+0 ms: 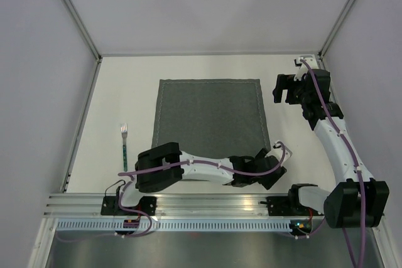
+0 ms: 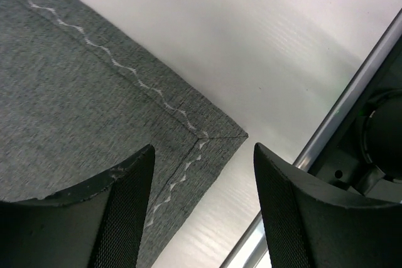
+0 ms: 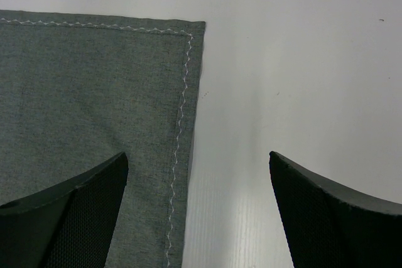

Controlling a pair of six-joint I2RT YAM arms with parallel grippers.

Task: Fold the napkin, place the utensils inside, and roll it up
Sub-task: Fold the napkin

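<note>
The dark grey napkin (image 1: pixel 210 117) lies flat and unfolded in the middle of the table. One teal-handled fork (image 1: pixel 124 149) lies to its left, apart from it; I see no other utensil. My left gripper (image 1: pixel 269 156) is open and empty, low over the napkin's near right corner (image 2: pixel 213 131), with one finger (image 2: pixel 125 205) over the cloth. My right gripper (image 1: pixel 284 92) is open and empty high over the bare table, to the right of the napkin's far right corner (image 3: pixel 188 36).
The aluminium rail (image 1: pixel 207 202) runs along the near edge, close beside my left gripper and also visible in the left wrist view (image 2: pixel 339 117). White walls with metal corner posts (image 1: pixel 72 10) enclose the table on three sides.
</note>
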